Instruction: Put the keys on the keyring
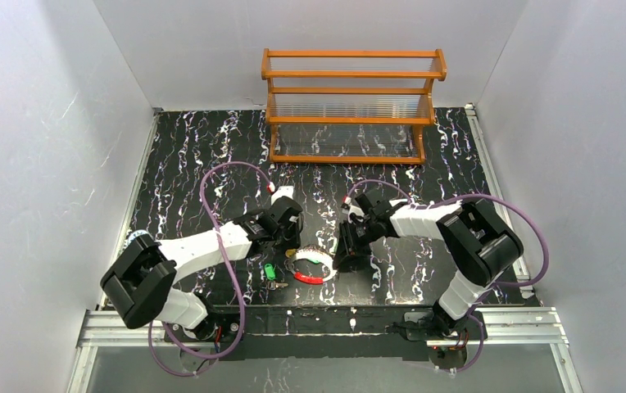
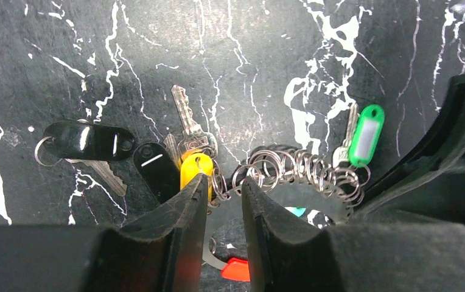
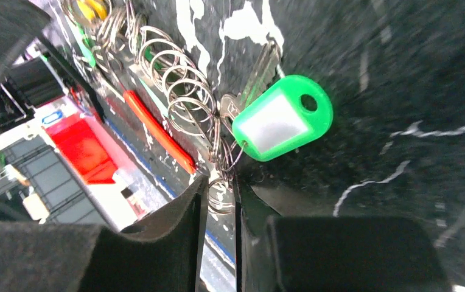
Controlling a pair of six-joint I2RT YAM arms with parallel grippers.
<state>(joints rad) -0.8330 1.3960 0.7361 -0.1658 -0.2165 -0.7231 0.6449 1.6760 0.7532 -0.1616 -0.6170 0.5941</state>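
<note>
Steel keyring chain (image 2: 303,173): right claw (image 3: 220,185) is part open at it beside the green key (image 3: 282,118); left claw (image 2: 224,185) straddles its nine-o'clock end, grip unclear; threading next needs tautness.

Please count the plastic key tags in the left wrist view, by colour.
Black tags: 2
Yellow tag: 1
Green tag: 1
Total: 4; a teal bit under the rings is too hidden to count.

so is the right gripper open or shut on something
Part open at the keyring: in the wrist view the right gripper has its fingers a little apart, at an end ring of the chain, below the green key.
</note>
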